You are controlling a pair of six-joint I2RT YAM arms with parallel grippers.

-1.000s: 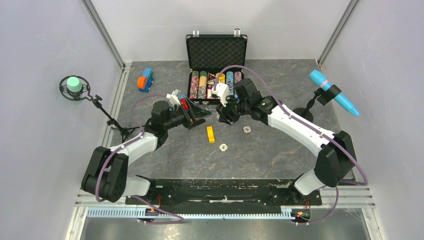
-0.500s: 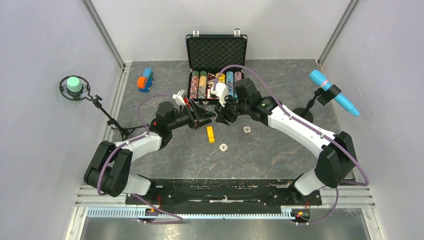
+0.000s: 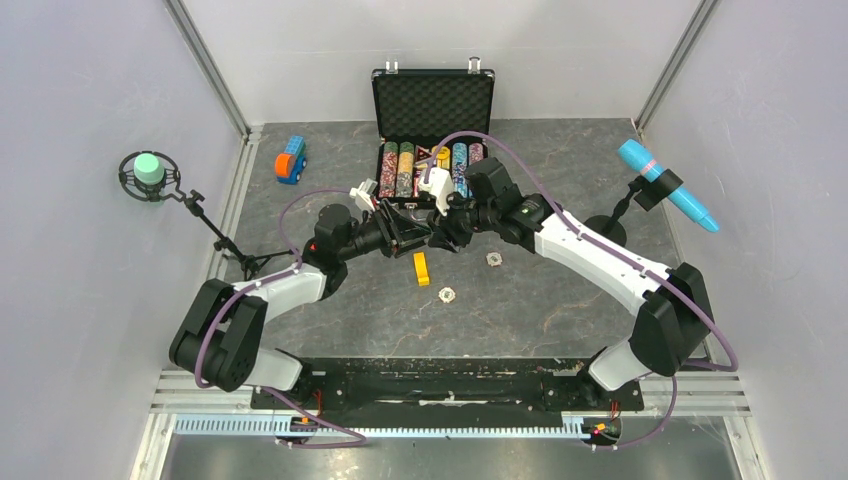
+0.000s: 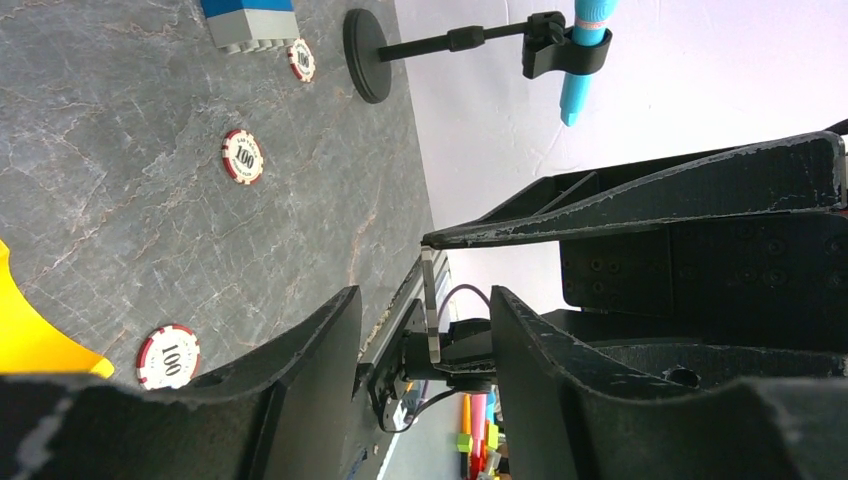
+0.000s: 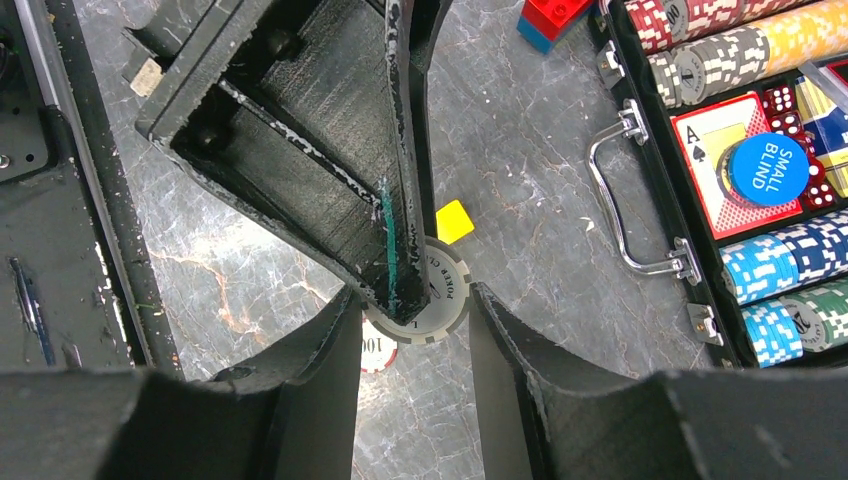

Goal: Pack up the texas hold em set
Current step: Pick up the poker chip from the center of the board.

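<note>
**Chip held between both grippers in front of the open case**

Top view: the black case (image 3: 432,100) stands open at upper centre, lid up with its foam showing. Its base holds rows of coloured chips (image 3: 405,168). The left gripper (image 3: 416,232) and right gripper (image 3: 443,231) meet tip to tip just below the case. What sits between the tips is too small to tell here. A yellow block (image 3: 421,268) lies just below them. Two loose chips (image 3: 493,258) lie to its right and lower right, apart from each other. The toy bricks (image 3: 290,160) sit upper left, well apart from the case.

Left wrist view: the held chip (image 4: 430,305) shows edge-on at centre, between the left fingers (image 4: 310,370). There are gaps on both sides, so the left pincer is spread and not touching it. Three "100" chips lie flat on the table at left, one more than the top view shows. A blue brick (image 4: 250,20) sits at the top edge.

Right wrist view: the same chip shows face-on at centre, and the right pincer pinches it by the rim. One left finger crosses its face. This view shows the case's middle slot, with an ace card (image 5: 735,150), a blue button (image 5: 770,168) and red dice (image 5: 785,100). The silver handle (image 5: 625,200) is on the case's front wall.
</note>
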